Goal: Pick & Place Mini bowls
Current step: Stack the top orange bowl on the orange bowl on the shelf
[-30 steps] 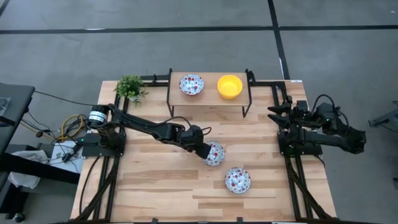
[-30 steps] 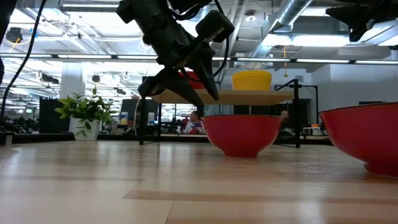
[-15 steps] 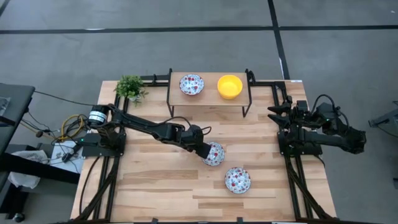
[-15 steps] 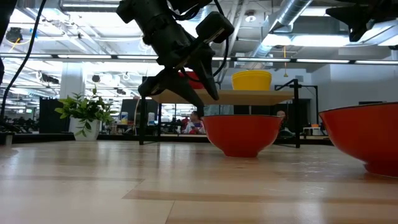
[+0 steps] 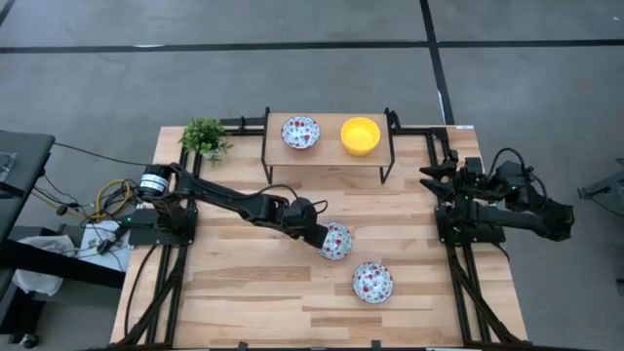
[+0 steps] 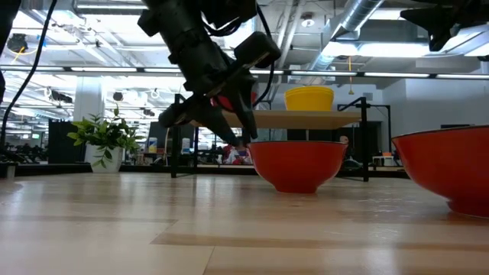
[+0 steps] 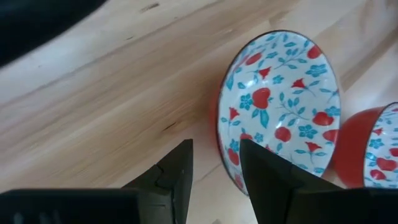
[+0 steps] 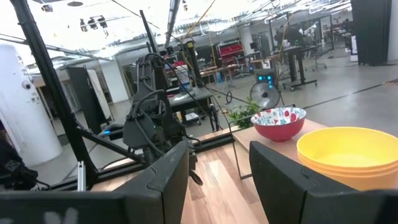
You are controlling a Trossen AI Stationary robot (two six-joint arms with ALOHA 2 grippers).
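Floral bowl [image 5: 336, 240] sits near the centre of the worktop [image 5: 244, 292], upright, red outside, speckled inside. A second floral bowl [image 5: 372, 281] lies just beside it toward five o'clock. The left end effector [image 5: 317, 237] hangs at the near bowl's nine-o'clock rim, fingers [image 7: 177, 177] narrowly parted and empty, one either side of the rim line in the wrist view. To do this well, I'd judge: drop straight down so one finger goes inside the wall, then close gently, because glossy ceramic may slip. At twelve o'clock a raised shelf [image 5: 329, 154] carries another floral bowl [image 5: 300, 132] and stacked yellow bowls [image 5: 360, 135]. Right end effector [image 5: 431, 182] waits at three o'clock, parted, empty. Pale wood planks; open workshop behind.
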